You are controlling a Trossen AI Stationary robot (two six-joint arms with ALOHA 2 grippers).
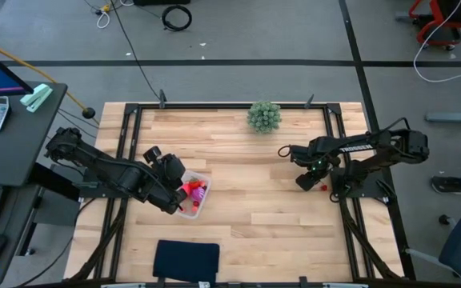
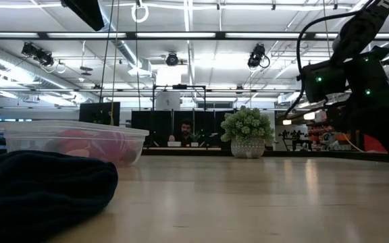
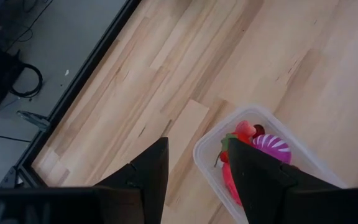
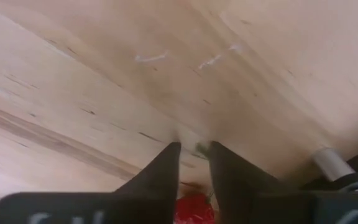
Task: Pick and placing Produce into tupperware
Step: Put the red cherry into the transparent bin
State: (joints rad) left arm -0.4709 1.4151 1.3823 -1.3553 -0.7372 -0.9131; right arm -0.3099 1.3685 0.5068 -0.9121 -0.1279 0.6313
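The clear tupperware [image 1: 202,210] sits left of the table's middle and holds produce: a pink-red piece [image 3: 244,130] and a purple-white ball [image 3: 272,148]. My left gripper [image 3: 196,142] hangs open above the tub's corner [image 3: 204,146]. One finger is over the inside, the other over bare wood, and neither touches. My right gripper [image 1: 302,184] is low at the table's right side, closing on a small red berry [image 1: 324,188]. In the low view the tub [image 2: 19,138] stands at left with red showing through its wall. My right gripper has the red berry [image 4: 194,210] between its two fingers, behind the tips, which stand a narrow gap apart. The fingers come low and slanting from the table's right edge, tips close to the wood. Whether the berry is off the table I cannot tell.
A green bushy plant [image 1: 264,116] in a pot stands at the far edge's middle. A black flat pad [image 1: 186,260] lies at the near edge and fills the low view's left foreground [image 2: 39,189]. The black frame rail [image 1: 334,120] runs close beside my right gripper.
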